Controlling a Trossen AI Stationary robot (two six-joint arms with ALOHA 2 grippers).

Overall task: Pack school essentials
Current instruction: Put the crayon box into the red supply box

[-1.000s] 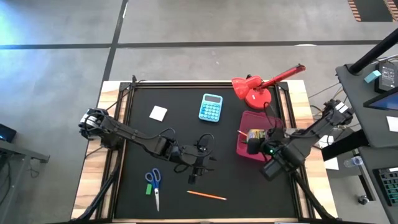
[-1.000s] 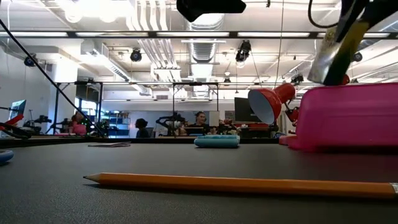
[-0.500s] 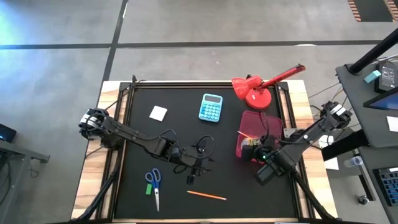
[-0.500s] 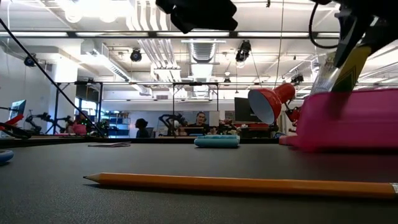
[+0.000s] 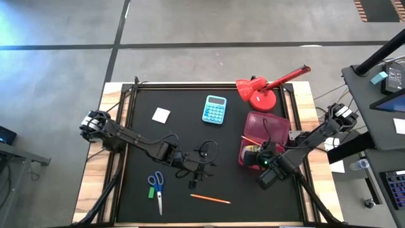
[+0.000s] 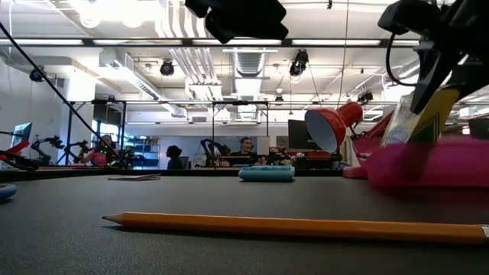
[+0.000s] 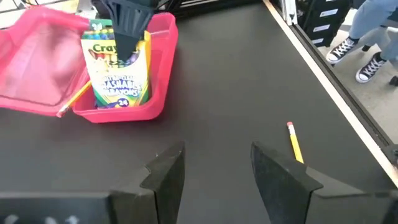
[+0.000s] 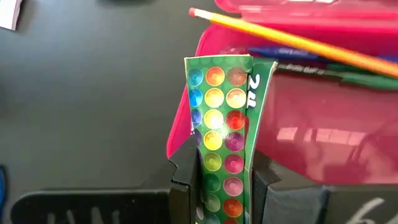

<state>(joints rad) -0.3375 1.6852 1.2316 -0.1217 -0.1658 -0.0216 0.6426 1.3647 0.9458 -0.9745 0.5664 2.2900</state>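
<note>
Crayon box clamped upright in the right tool, over the pink case edge. Yellow-green, with coloured dots. Left tool wide, empty, above the desk.

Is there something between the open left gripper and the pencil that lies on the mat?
Nothing visible does. In the left wrist view the left gripper is open above bare black mat, and the loose pencil lies just ahead, a little to one side. The right gripper with the crayon box is apart, at the pink case.
</note>
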